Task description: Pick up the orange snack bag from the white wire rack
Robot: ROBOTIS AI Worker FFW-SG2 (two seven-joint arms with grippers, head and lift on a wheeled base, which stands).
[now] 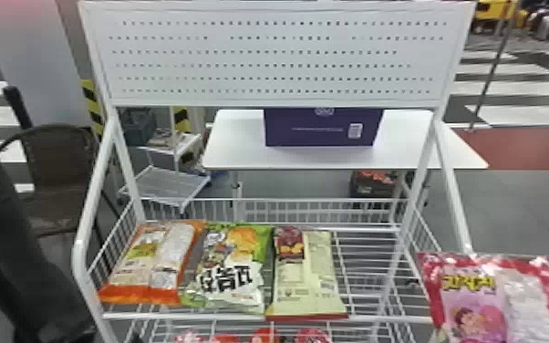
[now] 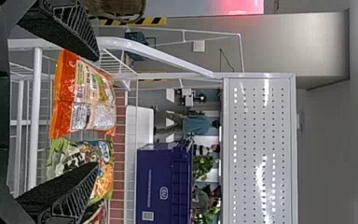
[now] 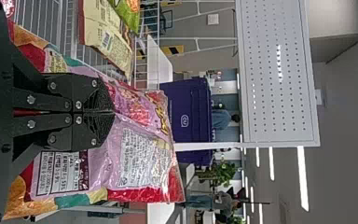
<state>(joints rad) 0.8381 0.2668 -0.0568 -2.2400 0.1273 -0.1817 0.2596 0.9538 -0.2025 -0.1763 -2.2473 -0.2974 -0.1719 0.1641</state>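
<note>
The orange and clear plastic snack bag (image 1: 146,269) lay on the white wire rack (image 1: 173,315), at its left end, and nobody held it. The left gripper (image 2: 97,111) was in front of the rack with its black fingers apart. The right gripper (image 3: 113,112) had its fingers pinched tight on a pink and red plastic snack bag (image 1: 474,292) by the rack's right end. The worst trouble might be at the rack's left side, where the slanted white tube (image 1: 87,205) stood close and one finger could bump it. The other finger could snag the green plastic snack bag (image 1: 237,269), because it sat right up against the orange one, and drag it too. Slick plastic might slip if only a bit got pinched. Swinging the pink bag inward could knock it on the rack. The rack's front rail ran just by the orange bag's bottom edge, so a low reach might hit it. There was open room above the rack's bags, and bare wires at its right end.
</note>
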